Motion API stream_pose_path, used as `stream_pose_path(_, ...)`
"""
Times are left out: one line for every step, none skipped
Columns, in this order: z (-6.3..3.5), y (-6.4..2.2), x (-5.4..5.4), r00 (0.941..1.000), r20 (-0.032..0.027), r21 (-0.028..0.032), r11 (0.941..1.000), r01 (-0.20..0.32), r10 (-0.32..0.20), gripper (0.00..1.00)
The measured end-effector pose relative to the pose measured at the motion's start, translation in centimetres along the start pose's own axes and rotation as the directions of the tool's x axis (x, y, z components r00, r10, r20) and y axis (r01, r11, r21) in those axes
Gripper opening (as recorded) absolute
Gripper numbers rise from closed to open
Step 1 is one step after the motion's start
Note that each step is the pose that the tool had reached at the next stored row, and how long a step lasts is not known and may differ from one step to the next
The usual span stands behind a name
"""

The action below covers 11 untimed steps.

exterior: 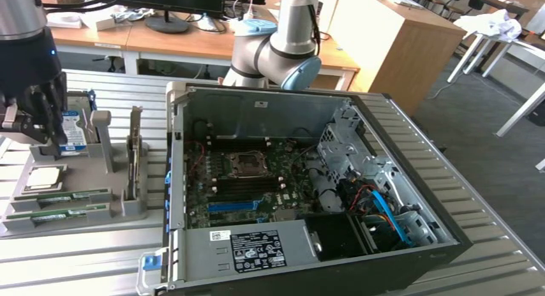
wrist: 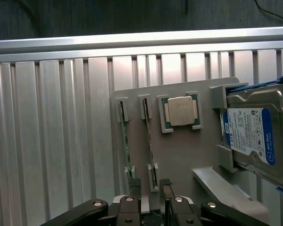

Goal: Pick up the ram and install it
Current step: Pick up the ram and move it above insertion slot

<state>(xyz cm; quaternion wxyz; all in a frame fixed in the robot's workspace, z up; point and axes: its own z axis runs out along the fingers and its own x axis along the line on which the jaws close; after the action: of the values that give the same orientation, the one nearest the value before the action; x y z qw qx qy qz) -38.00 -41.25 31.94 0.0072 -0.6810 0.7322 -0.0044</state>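
Two ram sticks, thin green boards, lie side by side in slots of the grey holder tray (exterior: 94,229): one ram (exterior: 66,196) farther back, the other ram (exterior: 61,214) nearer the front. In the wrist view they show edge-on as one ram (wrist: 124,141) and a second ram (wrist: 148,136). My gripper (exterior: 30,133) hangs open above the ram side of the tray, touching nothing. In the wrist view the gripper (wrist: 150,188) has its fingertips (wrist: 134,184) apart, roughly in line with the end of the second stick.
The tray also holds a square silver processor (wrist: 180,111), a blue-labelled hard drive (wrist: 252,134) and an upright expansion card (exterior: 134,157). An open computer case (exterior: 409,181) with its motherboard (exterior: 247,181) lies at the exterior view's right of the tray, on a ribbed metal table (wrist: 47,141).
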Motion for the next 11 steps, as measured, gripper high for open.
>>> stream_pose_path(0.09,0.0,0.0,1.0,-0.0001,-0.0001,1.0,0.0,0.0,0.3)
stream_pose_path(0.18,0.0,0.0,1.0,-0.0001,-0.0001,1.0,0.0,0.0,0.3)
stream_pose_path(0.27,0.0,0.0,1.0,0.0,0.0,1.0,0.0,0.0,0.3)
stream_pose_path(0.36,0.01,0.0,1.0,-0.0001,0.0,1.0,0.0,0.0,0.3)
stream_pose_path(0.45,0.01,0.0,1.0,-0.0001,-0.0001,1.0,0.0,0.0,0.3)
stream_pose_path(0.54,0.01,0.0,1.0,0.0,0.0,1.0,0.0,0.0,0.3)
stream_pose_path(1.06,0.02,0.0,1.0,-0.0001,-0.0001,1.0,0.0,0.0,0.3)
stream_pose_path(1.45,0.02,0.0,1.0,-0.0001,-0.0001,1.0,0.0,0.0,0.3)
stream_pose_path(1.8,0.03,0.0,1.0,0.0,0.0,1.0,0.0,0.0,0.3)
stream_pose_path(2.0,0.03,0.0,1.0,-0.0001,-0.0001,1.0,0.0,0.0,0.3)
stream_pose_path(2.08,0.03,0.0,1.0,0.0,0.0,1.0,0.0,0.0,0.3)
